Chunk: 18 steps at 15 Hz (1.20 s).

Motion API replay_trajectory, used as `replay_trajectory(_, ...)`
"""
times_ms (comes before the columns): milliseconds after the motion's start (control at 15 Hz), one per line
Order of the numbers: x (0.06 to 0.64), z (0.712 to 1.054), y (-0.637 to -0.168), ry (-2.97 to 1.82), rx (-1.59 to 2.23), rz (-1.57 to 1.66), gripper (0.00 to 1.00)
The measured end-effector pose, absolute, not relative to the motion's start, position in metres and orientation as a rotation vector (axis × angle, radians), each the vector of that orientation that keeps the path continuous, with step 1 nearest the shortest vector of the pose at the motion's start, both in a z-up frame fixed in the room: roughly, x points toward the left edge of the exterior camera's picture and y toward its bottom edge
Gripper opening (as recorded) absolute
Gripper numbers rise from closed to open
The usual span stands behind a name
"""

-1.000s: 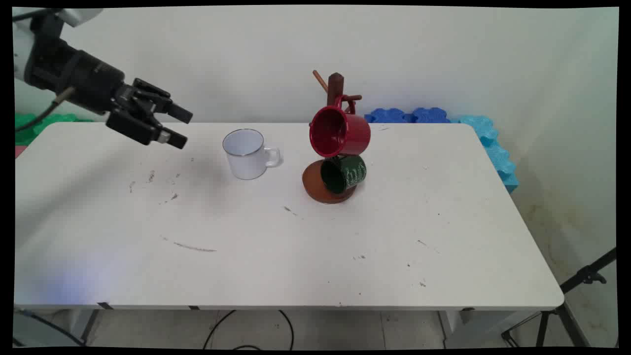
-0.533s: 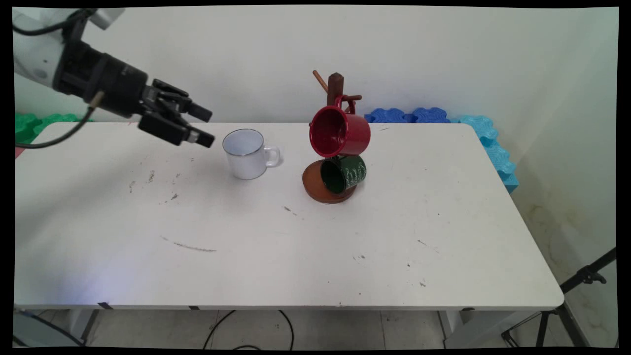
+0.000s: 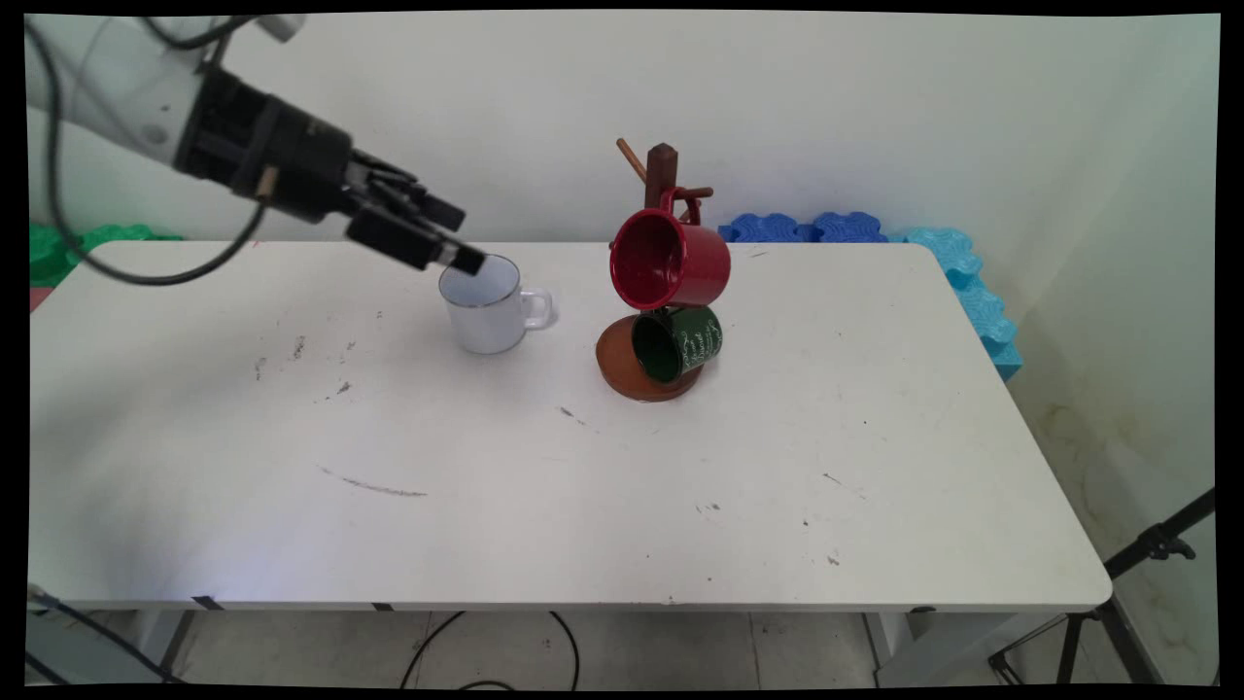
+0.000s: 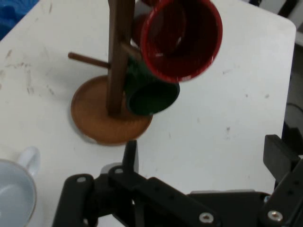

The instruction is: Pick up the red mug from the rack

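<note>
My gripper (image 3: 466, 238) hangs open and empty just above the left rim of a white enamel mug (image 3: 491, 309), which stands upright with its handle to the right. In the hand view the mug (image 4: 14, 198) shows at the lower left, beside the left finger (image 4: 130, 156). To the right stands a brown wooden mug tree (image 3: 661, 167) on a round base (image 3: 617, 367). A red mug (image 3: 671, 261) hangs from an upper peg and a dark green mug (image 3: 680, 342) hangs below it. The hand view looks at the tree (image 4: 118, 56), the red mug (image 4: 182, 40) and the green mug (image 4: 151, 94).
The white table (image 3: 583, 486) has scuff marks. Blue foam pieces (image 3: 826, 227) and cyan ones (image 3: 977, 292) lie along its far right edge, green foam (image 3: 58, 248) at the far left. A black tripod (image 3: 1127, 583) stands at the lower right.
The arm has moved right across the table's far side, bringing the open gripper from well left of the white mug to just over its left rim. The mugs have not moved.
</note>
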<state>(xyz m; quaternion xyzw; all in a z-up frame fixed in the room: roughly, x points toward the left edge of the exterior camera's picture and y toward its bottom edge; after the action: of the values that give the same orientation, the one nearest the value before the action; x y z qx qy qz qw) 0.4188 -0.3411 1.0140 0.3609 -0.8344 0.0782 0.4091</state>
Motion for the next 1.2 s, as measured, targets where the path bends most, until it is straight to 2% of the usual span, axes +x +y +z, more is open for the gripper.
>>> replay_trajectory(667, 0.321, 1.015, -0.382, -1.976, 1.121, 0.175, 1.0)
replay_trajectory(1200, 0.247, 0.988, -0.389, -1.912, 1.314, 0.151, 1.0)
